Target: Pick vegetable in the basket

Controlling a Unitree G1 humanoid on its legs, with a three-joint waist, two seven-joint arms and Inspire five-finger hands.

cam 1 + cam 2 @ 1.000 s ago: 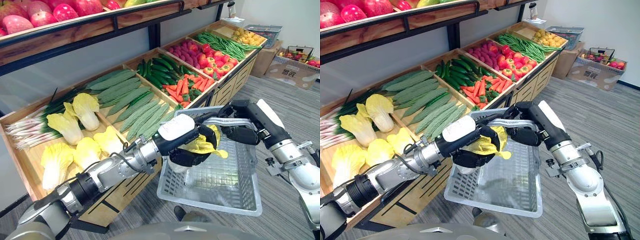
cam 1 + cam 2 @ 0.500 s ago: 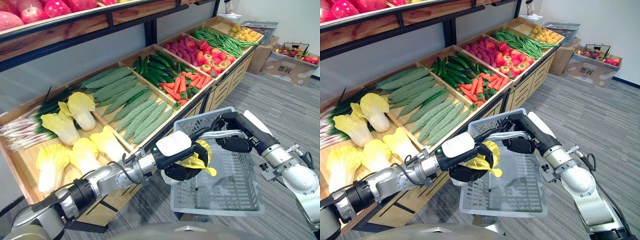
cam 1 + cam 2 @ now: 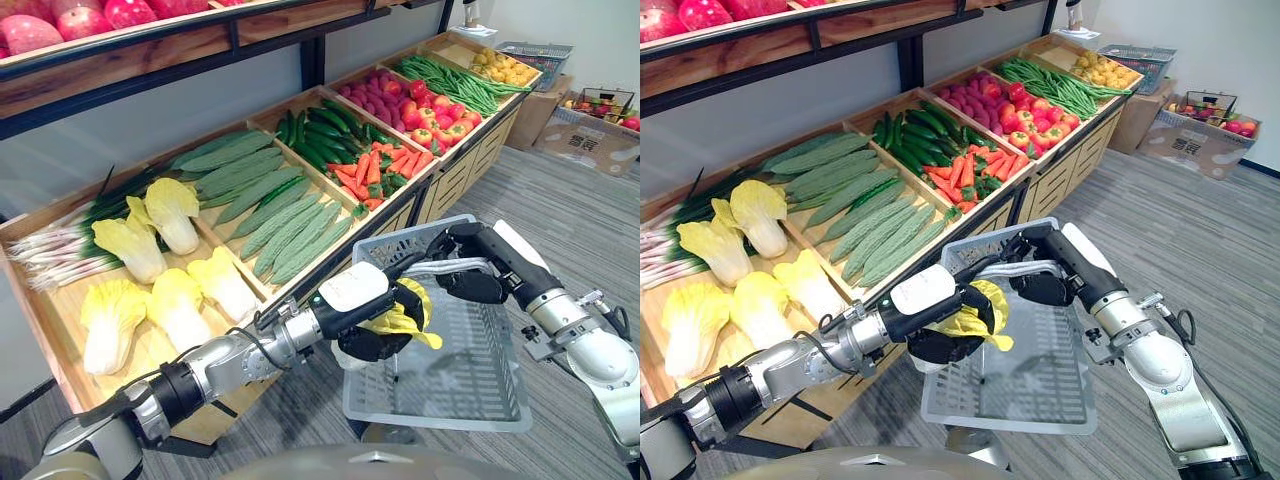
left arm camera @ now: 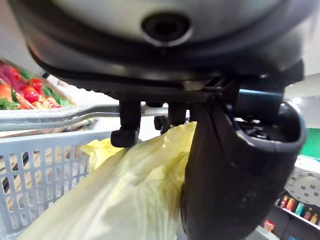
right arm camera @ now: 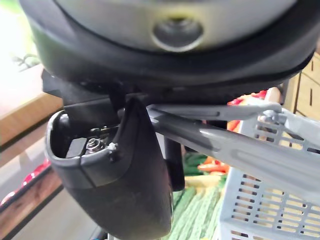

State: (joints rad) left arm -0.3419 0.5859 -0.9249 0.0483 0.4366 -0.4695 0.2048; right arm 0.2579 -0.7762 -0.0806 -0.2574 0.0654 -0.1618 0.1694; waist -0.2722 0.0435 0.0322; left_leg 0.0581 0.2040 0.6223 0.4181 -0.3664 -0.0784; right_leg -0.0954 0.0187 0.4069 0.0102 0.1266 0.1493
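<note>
Beside the long wooden display stand (image 3: 55,318), the grey plastic basket (image 3: 480,375) hangs from your right hand (image 3: 470,286), whose fingers are curled round its grey bar handle (image 3: 438,267). Over the last second the whole scene has slid in both eye views, which reads as the head camera moving. Basket and hands have kept their places against each other. What has not changed matters more: your left hand (image 3: 366,343) remains clamped on the yellow leafy cabbage (image 3: 400,320), fingers and thumb wrapped round it, so the pick is made but the drop is not. The cabbage sits at the basket's left rim, below the handle, with its white base outside and its loose leaf tips hanging above the mesh floor. Judged from here, it must still move in over the basket before the fingers open.
</note>
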